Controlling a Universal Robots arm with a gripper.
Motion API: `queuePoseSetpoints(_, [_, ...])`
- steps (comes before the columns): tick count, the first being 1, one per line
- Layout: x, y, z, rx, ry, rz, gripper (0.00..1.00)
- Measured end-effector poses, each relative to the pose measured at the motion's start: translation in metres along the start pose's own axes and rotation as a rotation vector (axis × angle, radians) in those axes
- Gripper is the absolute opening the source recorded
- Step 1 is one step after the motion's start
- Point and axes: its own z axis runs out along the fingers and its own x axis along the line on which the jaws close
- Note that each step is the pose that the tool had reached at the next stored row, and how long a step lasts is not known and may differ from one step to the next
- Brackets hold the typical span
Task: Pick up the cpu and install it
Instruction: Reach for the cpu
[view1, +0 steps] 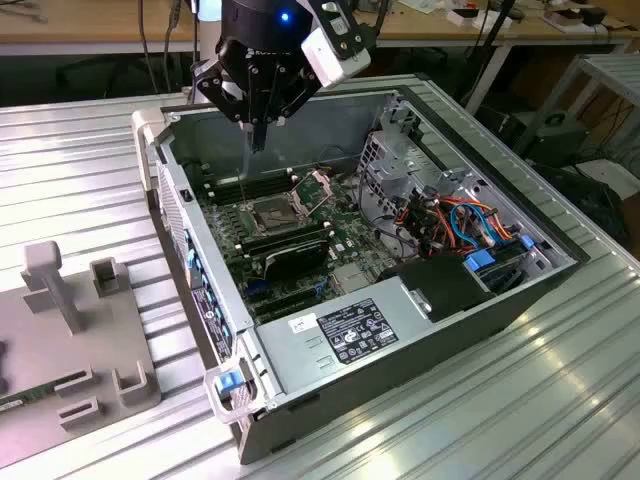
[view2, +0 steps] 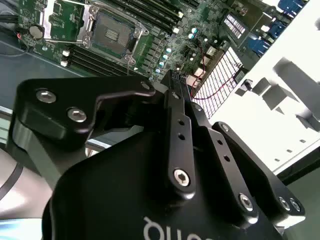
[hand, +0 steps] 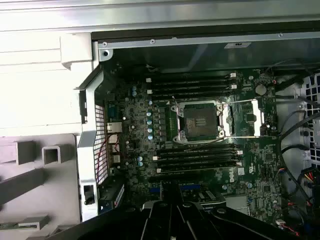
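Note:
My gripper (view1: 258, 140) hangs above the open computer case (view1: 300, 350), over the back part of the motherboard (view1: 300, 235). Its black fingers (view2: 175, 115) run together to a narrow tip and look shut, with nothing visible between them. Below them lies the dark square socket (hand: 200, 120), its metal frame (hand: 245, 117) swung open beside it. The socket (view2: 112, 34) shows bare contacts in both wrist views. The cpu is out of view.
Long black memory slots (hand: 192, 85) flank the socket on both sides. A drive cage and bundled coloured cables (view1: 450, 215) fill the case at the exterior view's right. A grey fixture plate (view1: 75, 350) with upright holders lies on the ribbed metal table at the exterior view's left.

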Motion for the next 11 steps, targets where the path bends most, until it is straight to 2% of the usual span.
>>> queuePoseSetpoints(11, [0.0022,-0.0002,0.0,0.0,0.0,0.0,0.11])
